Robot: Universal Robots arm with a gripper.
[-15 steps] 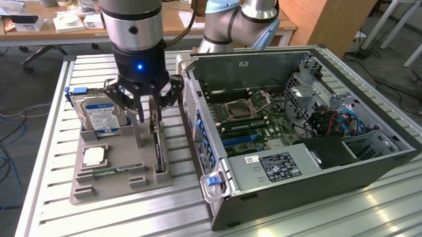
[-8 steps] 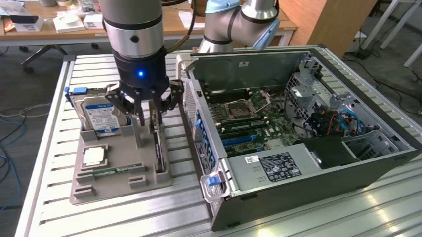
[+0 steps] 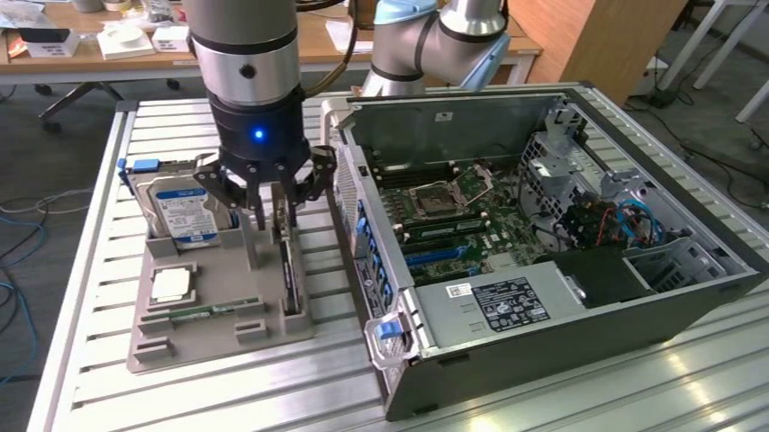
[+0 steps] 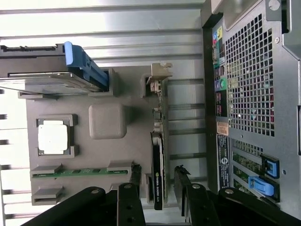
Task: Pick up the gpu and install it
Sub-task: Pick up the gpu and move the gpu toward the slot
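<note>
Over the grey tray (image 4: 94, 150), the released gripper (image 4: 158, 182) straddles the upright gpu (image 4: 157, 155); closing off-centre could tip or wedge it.

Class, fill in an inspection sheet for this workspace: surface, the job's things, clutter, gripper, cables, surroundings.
Surface: slatted metal table carrying a grey holder tray.
Job's things: gpu stands on edge in a slot of the tray; open computer case beside the tray, on the exterior view's right.
Clutter: hard drive, processor chip and memory stick in the tray.
Gripper: gripper open, one finger on each side of the gpu, not closed on it.
Cables: blue and red cables inside the case; loose cables on the floor.
Surroundings: wooden desk with boxes behind the table.
</note>
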